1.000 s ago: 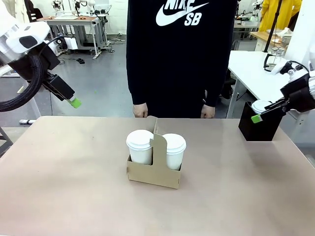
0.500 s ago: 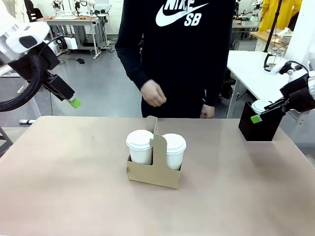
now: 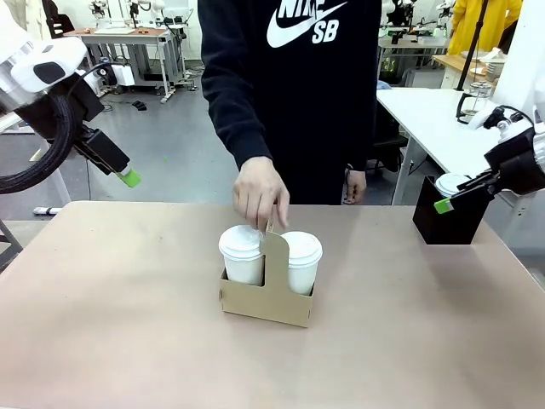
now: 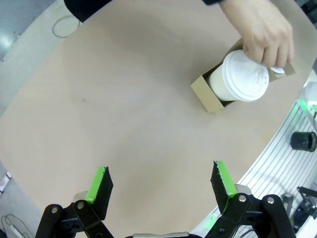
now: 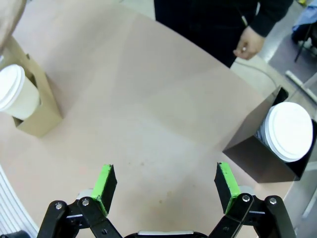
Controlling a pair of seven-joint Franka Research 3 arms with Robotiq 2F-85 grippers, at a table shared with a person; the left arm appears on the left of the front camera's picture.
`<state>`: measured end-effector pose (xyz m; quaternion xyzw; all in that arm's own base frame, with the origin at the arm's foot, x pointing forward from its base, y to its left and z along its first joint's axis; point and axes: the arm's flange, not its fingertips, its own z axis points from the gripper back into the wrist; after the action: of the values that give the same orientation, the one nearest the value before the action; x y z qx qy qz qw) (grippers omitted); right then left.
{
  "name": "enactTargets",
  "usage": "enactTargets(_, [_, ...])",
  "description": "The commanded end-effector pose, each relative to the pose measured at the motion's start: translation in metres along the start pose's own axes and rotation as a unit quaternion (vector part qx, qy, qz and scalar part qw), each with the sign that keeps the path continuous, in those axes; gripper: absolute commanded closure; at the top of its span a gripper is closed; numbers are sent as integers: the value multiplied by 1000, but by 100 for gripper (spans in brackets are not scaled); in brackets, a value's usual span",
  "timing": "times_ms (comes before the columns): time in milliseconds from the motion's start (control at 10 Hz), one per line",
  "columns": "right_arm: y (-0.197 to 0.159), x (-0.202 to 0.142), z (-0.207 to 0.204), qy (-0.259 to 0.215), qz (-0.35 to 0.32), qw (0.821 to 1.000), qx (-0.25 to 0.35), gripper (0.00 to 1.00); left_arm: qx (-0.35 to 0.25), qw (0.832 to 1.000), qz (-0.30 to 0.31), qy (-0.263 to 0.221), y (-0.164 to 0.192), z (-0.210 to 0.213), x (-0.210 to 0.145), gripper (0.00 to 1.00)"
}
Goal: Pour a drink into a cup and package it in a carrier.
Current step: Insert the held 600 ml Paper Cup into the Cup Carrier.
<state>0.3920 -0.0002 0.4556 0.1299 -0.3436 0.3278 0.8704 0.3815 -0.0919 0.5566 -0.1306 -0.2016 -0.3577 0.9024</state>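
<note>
Carrier [image 3: 266, 298] mid-table, hand [image 3: 260, 194] on handle, table [image 3: 111, 324] edges open

"SB" on person's black top [image 3: 289, 77]

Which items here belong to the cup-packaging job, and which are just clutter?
Job:
- carrier, brown cardboard
- two lidded white cups in its pockets
- person's hand at the handle tab

Lying about:
- black box holding white lids
- glass jug on the far table
</note>
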Motion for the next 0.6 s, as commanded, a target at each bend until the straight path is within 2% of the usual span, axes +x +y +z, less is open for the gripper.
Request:
enactTargets(0, [1,1,-1,-1,1,1000,2,0,-1,1000,6,-1,0,1,0,0])
enactTargets(500, [1,1,-1,-1,1,1000,2,0,-1,1000,6,-1,0,1,0,0])
